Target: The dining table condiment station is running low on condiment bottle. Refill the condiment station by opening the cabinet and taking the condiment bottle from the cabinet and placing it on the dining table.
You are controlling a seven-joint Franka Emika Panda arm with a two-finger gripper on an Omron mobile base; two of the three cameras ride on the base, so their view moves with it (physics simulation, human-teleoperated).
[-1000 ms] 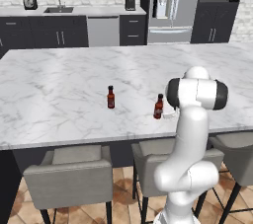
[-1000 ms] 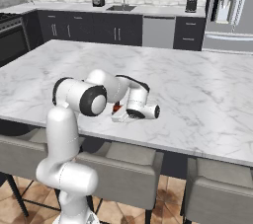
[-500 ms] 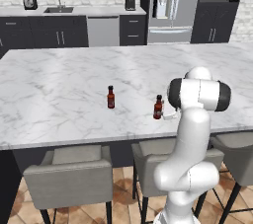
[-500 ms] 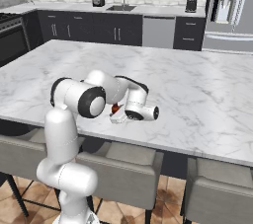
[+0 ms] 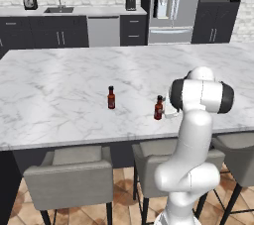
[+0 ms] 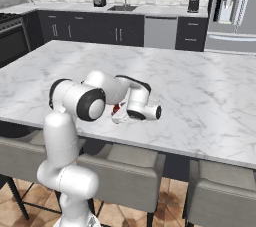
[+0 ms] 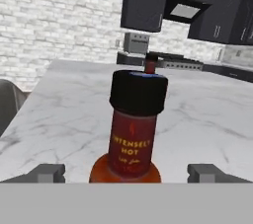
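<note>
Left of centre in the left base view, a second hot-sauce bottle [image 5: 111, 97] stands on the dining table [image 5: 59, 85], marking the condiment station. Just right of it, the condiment bottle [image 5: 158, 108] stands upright beside that companion, apparently as the refill. In the hand view the gripper [image 7: 126, 173] frames this bottle [image 7: 133, 129], fingers [image 7: 47, 172] spread wide, clear of the glass.

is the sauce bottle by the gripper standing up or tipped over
Upright: the sauce bottle stands on the table, cap on top, between the gripper's open fingers.
</note>
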